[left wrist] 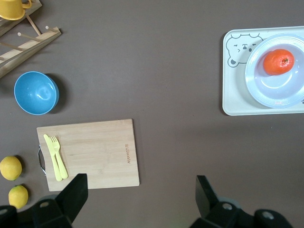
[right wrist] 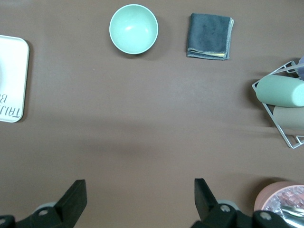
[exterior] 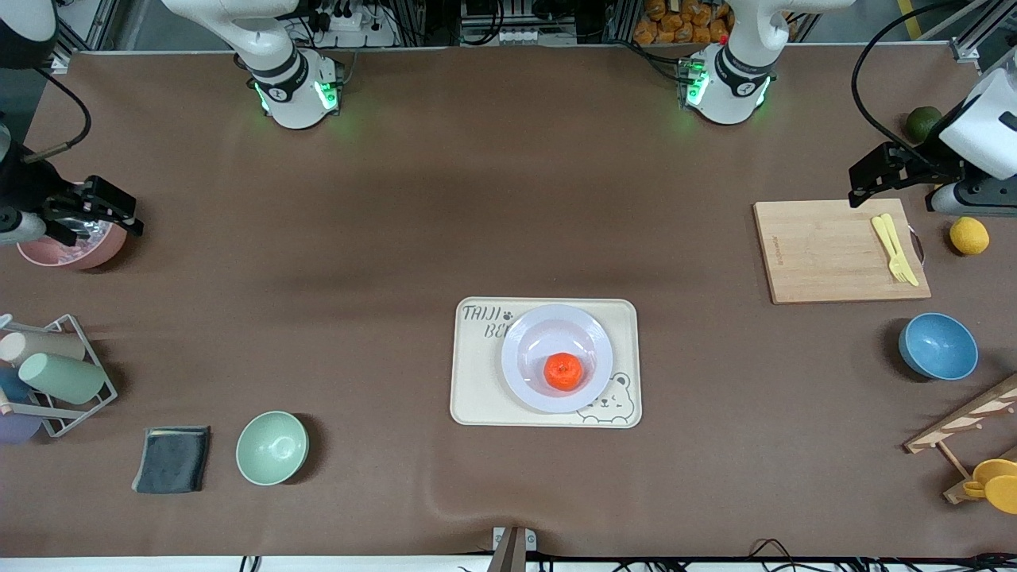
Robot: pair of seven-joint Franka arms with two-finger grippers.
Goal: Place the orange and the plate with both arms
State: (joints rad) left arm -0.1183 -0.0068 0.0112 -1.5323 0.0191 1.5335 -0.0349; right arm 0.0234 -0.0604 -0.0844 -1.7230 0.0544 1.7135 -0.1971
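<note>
Orange on plate, plate on bear tray, both arms drawn back.

The orange sits in the well of the plate, which rests on the bear tray. The left gripper hangs with jaws spread over the cutting board, well apart from the tray; the right gripper, jaws spread and empty, hangs over the pink bowl.

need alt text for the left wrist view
An orange sits on a white plate resting on a cream bear tray. Elsewhere on the brown table: a wooden cutting board holding yellow cutlery, a blue bowl, two lemons.
</note>
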